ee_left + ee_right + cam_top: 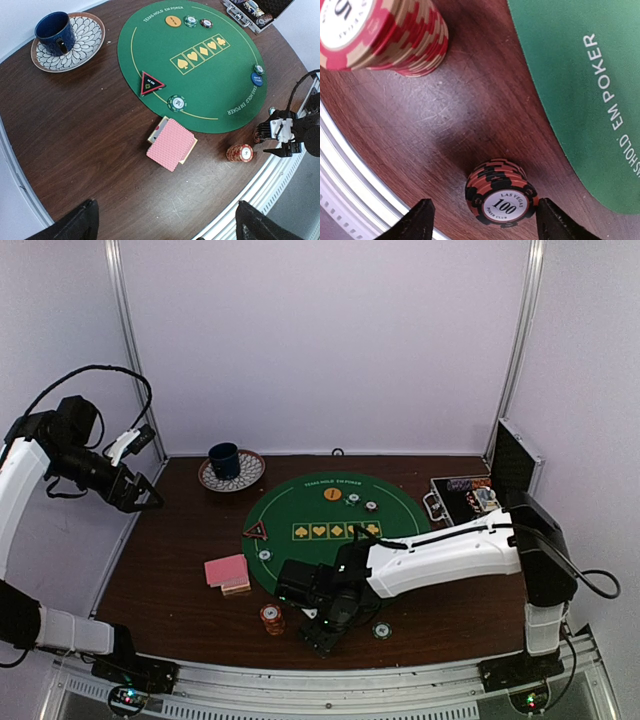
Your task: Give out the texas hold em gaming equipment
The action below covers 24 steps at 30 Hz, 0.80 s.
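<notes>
A short stack of orange-and-black poker chips (502, 199) marked 100 stands on the wood just off the green mat (580, 75). My right gripper (485, 212) is open and straddles it: the right finger sits at the stack's edge, the left finger stands off with a gap. From above, the right gripper (325, 625) is low near the table's front edge. A red-and-cream chip stack (380, 35) stands close by. Raised high at the left, my left gripper (167, 225) is open and holds nothing. Pink-backed cards (172, 144), a triangular marker (150, 83), an orange button (173, 21) and a blue button (256, 79) lie below it.
A dark blue cup (55, 32) on a patterned saucer (87, 40) stands at the back left. The open metal case (465, 497) is at the back right. A single chip (381, 630) lies near the front edge, right of my right gripper. Metal rail runs along the table front.
</notes>
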Each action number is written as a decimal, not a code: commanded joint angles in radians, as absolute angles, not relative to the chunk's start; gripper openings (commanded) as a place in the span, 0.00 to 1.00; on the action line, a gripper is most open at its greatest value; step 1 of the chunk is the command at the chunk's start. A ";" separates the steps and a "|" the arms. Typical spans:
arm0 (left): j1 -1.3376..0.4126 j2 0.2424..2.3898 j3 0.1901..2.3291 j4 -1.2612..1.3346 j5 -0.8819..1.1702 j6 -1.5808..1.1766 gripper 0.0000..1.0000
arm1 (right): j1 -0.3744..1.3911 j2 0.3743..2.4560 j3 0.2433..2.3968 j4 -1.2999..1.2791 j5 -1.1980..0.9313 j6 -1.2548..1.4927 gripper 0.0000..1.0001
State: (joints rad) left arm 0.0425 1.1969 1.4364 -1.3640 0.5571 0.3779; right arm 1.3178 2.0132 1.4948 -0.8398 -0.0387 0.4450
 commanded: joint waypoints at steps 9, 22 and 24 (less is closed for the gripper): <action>0.049 1.201 1.464 -1.370 0.573 0.387 0.97 | 1.313 2.041 1.494 -0.836 -0.027 0.439 0.61; 0.049 1.195 1.463 -1.371 0.578 0.382 0.98 | 1.302 2.017 1.508 -0.861 -0.005 0.429 0.41; 0.049 1.193 1.463 -1.371 0.578 0.382 0.98 | 1.301 2.014 1.513 -0.869 -0.005 0.427 0.40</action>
